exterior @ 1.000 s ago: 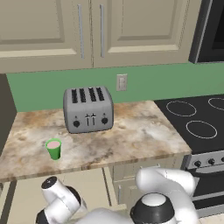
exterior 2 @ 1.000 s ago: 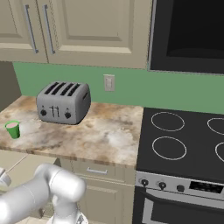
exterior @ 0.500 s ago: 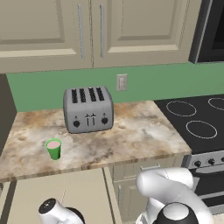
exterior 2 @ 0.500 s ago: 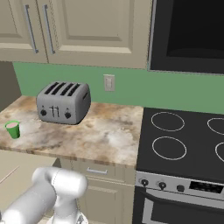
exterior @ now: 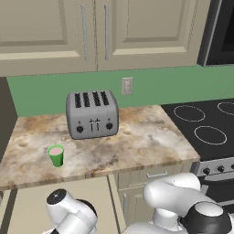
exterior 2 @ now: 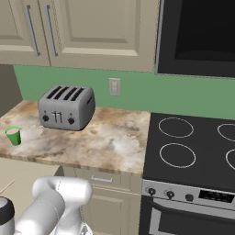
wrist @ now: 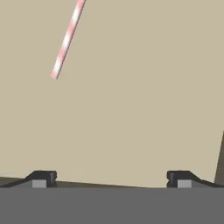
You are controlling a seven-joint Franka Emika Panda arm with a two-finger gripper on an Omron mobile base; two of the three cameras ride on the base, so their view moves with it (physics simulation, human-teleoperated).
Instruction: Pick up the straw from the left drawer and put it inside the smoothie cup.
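Note:
The left drawer [exterior: 32,208] is pulled out, and its flat beige floor [wrist: 131,109] spreads under the hand. The straw [wrist: 68,37], thin with pink and white stripes, lies on that floor, up and to the left of my gripper [wrist: 110,178]. The gripper is open, with its two dark fingertips [wrist: 41,177] far apart and nothing between them. The straw [exterior 2: 6,187] also shows as a pale sliver at the right base view's left edge. The small green smoothie cup [exterior: 56,156] [exterior 2: 13,136] stands upright on the counter's left part, above the drawer. My forearm [exterior: 68,212] reaches down over the drawer.
A grey four-slot toaster [exterior: 92,114] [exterior 2: 66,107] stands behind and to the right of the cup. A black stove [exterior: 205,123] [exterior 2: 193,147] adjoins the counter on the right. A narrower drawer with a metal handle [exterior: 155,175] [exterior 2: 103,180] is shut.
The arm's elbow has swung to the right and the forearm has shifted over the open drawer. Cup, toaster and drawer have stayed put.

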